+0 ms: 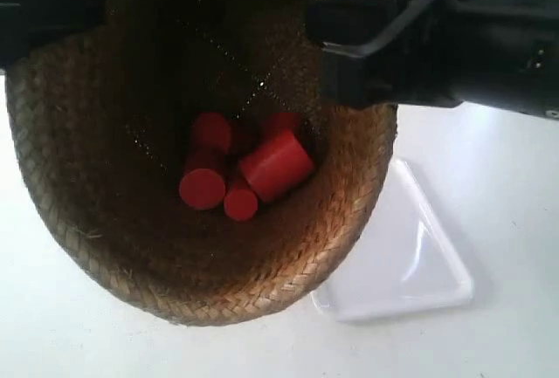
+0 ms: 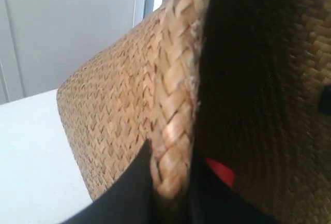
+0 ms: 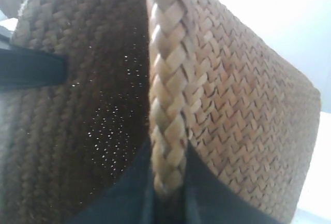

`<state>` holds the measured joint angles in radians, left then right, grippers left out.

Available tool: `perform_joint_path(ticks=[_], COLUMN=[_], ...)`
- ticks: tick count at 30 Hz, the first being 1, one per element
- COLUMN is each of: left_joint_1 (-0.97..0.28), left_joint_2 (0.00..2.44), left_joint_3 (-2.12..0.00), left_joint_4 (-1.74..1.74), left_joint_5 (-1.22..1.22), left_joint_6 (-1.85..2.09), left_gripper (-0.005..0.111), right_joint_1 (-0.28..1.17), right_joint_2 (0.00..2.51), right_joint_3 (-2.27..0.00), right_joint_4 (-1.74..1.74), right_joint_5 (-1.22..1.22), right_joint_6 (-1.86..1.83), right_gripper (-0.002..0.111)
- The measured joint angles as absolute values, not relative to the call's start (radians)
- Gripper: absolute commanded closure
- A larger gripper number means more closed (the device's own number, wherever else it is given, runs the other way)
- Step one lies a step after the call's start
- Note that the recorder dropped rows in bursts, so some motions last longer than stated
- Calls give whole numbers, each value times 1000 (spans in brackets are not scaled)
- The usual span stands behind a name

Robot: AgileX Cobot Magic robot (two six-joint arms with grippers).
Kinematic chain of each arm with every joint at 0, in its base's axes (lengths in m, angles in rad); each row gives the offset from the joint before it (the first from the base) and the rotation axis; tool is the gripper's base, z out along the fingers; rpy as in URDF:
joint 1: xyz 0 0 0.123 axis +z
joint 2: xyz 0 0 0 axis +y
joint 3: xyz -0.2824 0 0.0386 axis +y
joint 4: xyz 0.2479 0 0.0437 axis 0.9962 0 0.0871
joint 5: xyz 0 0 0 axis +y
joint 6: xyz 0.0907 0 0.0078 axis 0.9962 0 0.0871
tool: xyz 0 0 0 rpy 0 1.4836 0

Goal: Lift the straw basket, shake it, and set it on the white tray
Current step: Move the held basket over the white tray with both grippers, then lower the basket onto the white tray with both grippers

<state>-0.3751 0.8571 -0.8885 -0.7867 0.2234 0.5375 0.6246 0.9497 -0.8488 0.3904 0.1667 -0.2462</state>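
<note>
Straw basket [image 1: 218, 295]; white tray [image 1: 410, 264] ext. only.

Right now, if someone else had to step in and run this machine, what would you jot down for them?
Left gripper: shut on the straw basket's braided rim.
Right gripper: shut on the rim's opposite side.
Basket: held up between both arms, tilted, with red cylinders loose inside.
White tray: on the table, partly hidden behind the basket.
Done: the lift. Whether it has been shaken cannot be told from this moment.
Left: set the basket on the tray and let go.
</note>
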Motion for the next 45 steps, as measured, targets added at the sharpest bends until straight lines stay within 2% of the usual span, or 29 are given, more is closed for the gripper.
perform_joint_path(ticks=[6,12,18,26,33,40,45], left_joint_1=[-375,-375,-385,-388,-482,-633,-654], left_joint_2=[917,1079,1220,1348,1455,1626,1757], left_joint_3=[-889,-929,-1091,-1368,-1546,-1685,-1831], left_joint_4=[-680,-443,-281,-238,-112,114,123], left_joint_5=[237,311,513,729,801,872,963], left_joint_6=[370,61,-149,-215,-340,-546,-610], left_gripper=[107,107,107,107,107,107,107], right_joint_1=[531,427,400,389,351,225,117], right_joint_2=[987,1050,1097,1099,1168,1285,1349], right_joint_3=[-855,-907,-986,-1088,-1230,-1324,-1387], right_joint_4=[358,173,22,-25,-114,-113,-77], right_joint_5=[262,484,685,783,947,1060,1134], right_joint_6=[-131,68,175,199,215,156,22], right_gripper=[108,108,108,108,108,108,108])
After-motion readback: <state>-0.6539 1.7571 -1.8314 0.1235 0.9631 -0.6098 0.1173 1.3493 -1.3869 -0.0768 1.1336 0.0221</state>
